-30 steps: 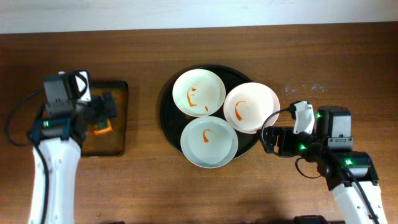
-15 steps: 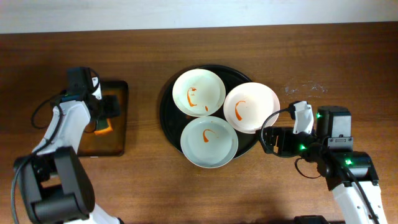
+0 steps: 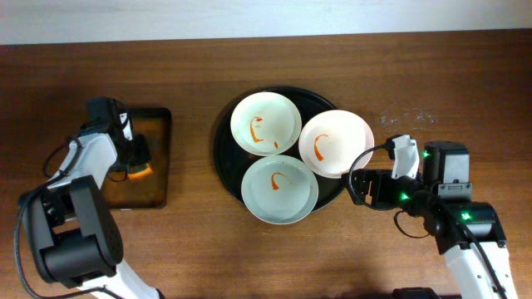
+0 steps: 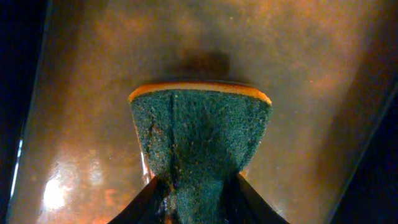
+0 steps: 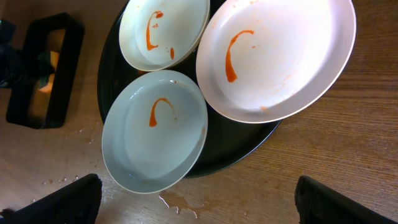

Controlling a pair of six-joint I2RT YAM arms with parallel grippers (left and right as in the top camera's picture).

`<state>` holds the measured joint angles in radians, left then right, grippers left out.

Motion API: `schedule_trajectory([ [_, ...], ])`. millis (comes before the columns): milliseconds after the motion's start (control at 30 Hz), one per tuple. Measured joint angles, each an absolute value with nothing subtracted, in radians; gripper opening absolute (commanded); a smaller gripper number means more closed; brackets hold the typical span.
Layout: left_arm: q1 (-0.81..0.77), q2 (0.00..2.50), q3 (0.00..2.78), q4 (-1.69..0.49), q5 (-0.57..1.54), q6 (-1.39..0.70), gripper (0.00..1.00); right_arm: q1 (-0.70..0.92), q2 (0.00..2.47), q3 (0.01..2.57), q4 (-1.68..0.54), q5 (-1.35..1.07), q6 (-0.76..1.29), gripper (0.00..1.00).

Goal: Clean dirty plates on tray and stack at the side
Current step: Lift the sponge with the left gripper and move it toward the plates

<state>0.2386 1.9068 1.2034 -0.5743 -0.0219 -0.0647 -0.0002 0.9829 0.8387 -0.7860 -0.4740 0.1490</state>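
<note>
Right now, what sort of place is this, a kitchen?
Likely a robot test bench, not a kitchen: a wooden table, sauce-smeared plates on a round black tray, and a sponge pinched in the left gripper.

A brown wooden table [image 3: 266,257] with fine grain fills the overhead view. Beyond its far edge runs a pale, evenly lit strip [image 3: 266,17], plain and featureless.

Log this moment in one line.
left hand: holds sponge | right hand: open, empty | plates: three smeared, on round tray
</note>
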Motion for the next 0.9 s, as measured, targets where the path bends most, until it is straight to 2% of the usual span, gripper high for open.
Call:
schedule_trajectory([
  [33, 0.239, 1.907, 1.203, -0.574, -0.019, -0.065, 0.25, 0.000, 0.983, 0.839, -0.786, -0.474, 0.150, 0.99],
  [167, 0.239, 1.907, 1.203, -0.575, -0.012, -0.070, 0.01, 0.000, 0.983, 0.839, -0.786, -0.474, 0.150, 0.99],
  [533, 0.239, 1.905, 1.236, -0.628, 0.011, -0.068, 0.01, 0.000, 0.984, 0.839, -0.786, -0.474, 0.150, 0.99],
  [900, 0.239, 1.782, 1.248, -0.671, 0.020, -0.068, 0.01, 0.000, 1.001, 0.839, -0.787, -0.474, 0.150, 0.99],
])
